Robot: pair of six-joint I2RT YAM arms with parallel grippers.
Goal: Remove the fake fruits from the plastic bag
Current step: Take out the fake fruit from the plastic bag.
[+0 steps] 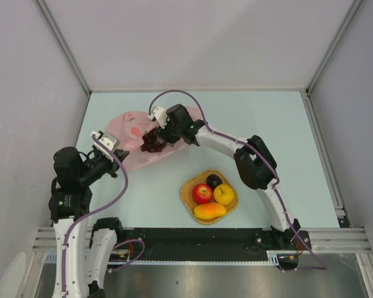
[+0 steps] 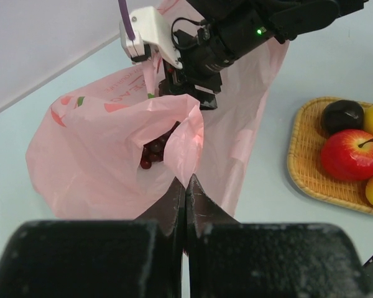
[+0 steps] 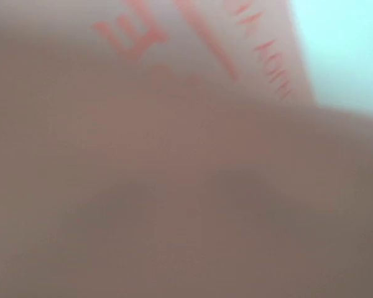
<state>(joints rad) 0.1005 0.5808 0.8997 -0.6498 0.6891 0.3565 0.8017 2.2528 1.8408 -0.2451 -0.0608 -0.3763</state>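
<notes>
The pink plastic bag [image 1: 132, 138] lies at the table's left-centre. My left gripper [image 2: 186, 181] is shut on the near rim of its mouth and holds it up. My right gripper [image 1: 156, 137] reaches into the open mouth from the far side, right over the dark grape bunch [image 1: 151, 145], which shows inside the bag in the left wrist view [image 2: 151, 153]. Its fingertips are hidden by the rim. The right wrist view shows blurred pink plastic [image 3: 174, 93] with red lettering, and a corner of pale table top. The red apple [image 1: 202, 193], yellow fruit [image 1: 224, 194], one dark plum [image 1: 214, 180] and the mango [image 1: 209, 212] lie on the tray.
The woven tray [image 1: 188, 200] sits on the table to the right of the bag, near the front edge; it also shows in the left wrist view [image 2: 298, 167]. Grey walls close in the table on the left, back and right.
</notes>
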